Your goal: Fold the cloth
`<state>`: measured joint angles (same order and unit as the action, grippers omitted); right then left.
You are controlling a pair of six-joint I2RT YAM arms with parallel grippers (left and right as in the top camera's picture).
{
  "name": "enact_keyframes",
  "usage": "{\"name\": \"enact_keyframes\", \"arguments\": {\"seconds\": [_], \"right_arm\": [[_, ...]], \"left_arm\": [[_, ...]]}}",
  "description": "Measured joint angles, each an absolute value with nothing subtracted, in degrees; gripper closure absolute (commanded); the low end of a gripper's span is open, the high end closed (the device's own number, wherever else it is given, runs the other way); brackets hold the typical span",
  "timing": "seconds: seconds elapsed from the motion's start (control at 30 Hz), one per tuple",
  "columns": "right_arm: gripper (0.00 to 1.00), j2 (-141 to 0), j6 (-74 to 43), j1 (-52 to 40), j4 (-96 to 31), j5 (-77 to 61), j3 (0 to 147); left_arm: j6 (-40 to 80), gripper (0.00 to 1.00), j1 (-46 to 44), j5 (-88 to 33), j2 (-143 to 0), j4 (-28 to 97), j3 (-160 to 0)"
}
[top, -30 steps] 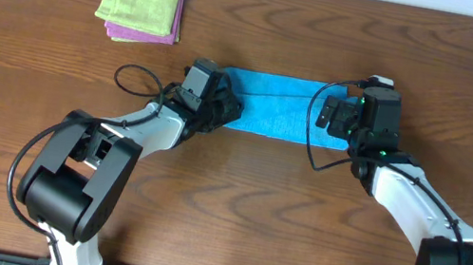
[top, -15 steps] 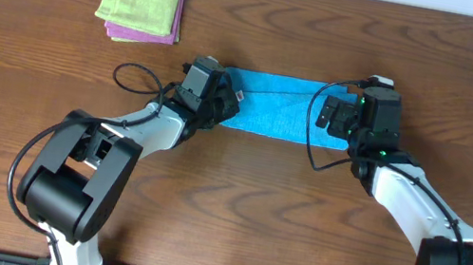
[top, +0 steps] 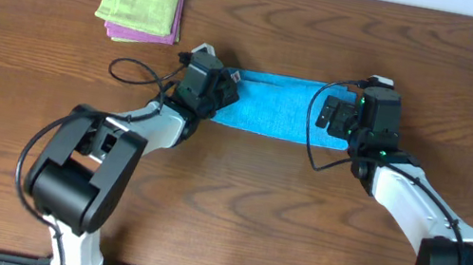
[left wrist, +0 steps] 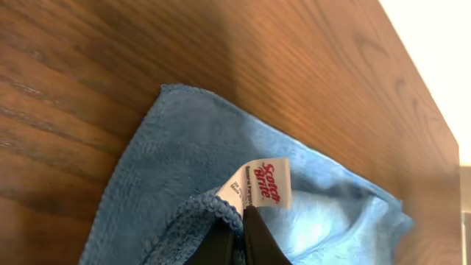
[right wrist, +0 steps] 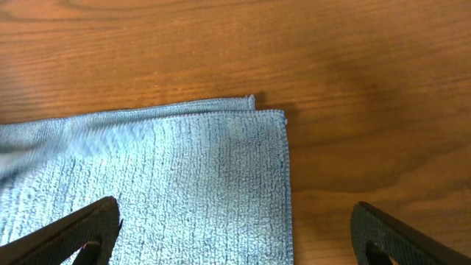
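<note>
A blue cloth point(top: 271, 108) lies as a long folded strip at the middle of the wooden table. My left gripper point(top: 225, 87) is shut on the cloth's left end, pinching a folded edge next to its white label point(left wrist: 266, 185), and holds that end lifted over the strip point(left wrist: 184, 169). My right gripper point(top: 364, 104) is open above the cloth's right end. In the right wrist view the cloth's right corner point(right wrist: 221, 169) lies flat between the two spread fingertips point(right wrist: 96, 224).
A folded stack of yellow-green and pink cloths point(top: 140, 5) sits at the back left of the table. A black cable point(top: 131, 72) loops in the air left of my left gripper. The table's far edge point(left wrist: 434, 81) runs well behind the cloth.
My left gripper has moved back and slightly left, lifting the cloth's left end with it. The right arm has not moved.
</note>
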<state>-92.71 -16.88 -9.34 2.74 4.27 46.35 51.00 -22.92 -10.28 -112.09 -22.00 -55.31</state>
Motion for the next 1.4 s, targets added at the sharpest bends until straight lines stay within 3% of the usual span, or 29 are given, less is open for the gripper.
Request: {"name": "enact_keyframes", "arguments": {"seconds": [0.43,0.47,0.6,0.63,1.13,1.4], "right_arm": [[0.01,-92.7,-16.9,-9.3,-0.3,4.3,46.3],[0.01,-92.7,-16.9,-9.3,-0.3,4.3,46.3],[0.01,-92.7,-16.9,-9.3,-0.3,4.3,46.3],[0.01,-92.7,-16.9,-9.3,-0.3,4.3,46.3],[0.01,-92.7,-16.9,-9.3,-1.1,2.7,46.3],[0.01,-92.7,-16.9,-9.3,-1.5,-0.7,46.3]], "left_arm": [[51.1,0.94,-20.7,-9.4,-115.7,-26.5,-55.3],[51.1,0.89,-20.3,-9.3,-115.7,-27.0,-55.3],[51.2,0.13,-19.2,-8.7,-115.7,-29.0,-55.3],[51.2,0.05,-19.1,-8.6,-115.7,-29.8,-55.3],[52.8,0.05,-19.0,-8.8,-115.7,-33.1,-55.4],[52.1,0.04,-16.1,-16.8,-115.5,-32.3,-60.2]]}}
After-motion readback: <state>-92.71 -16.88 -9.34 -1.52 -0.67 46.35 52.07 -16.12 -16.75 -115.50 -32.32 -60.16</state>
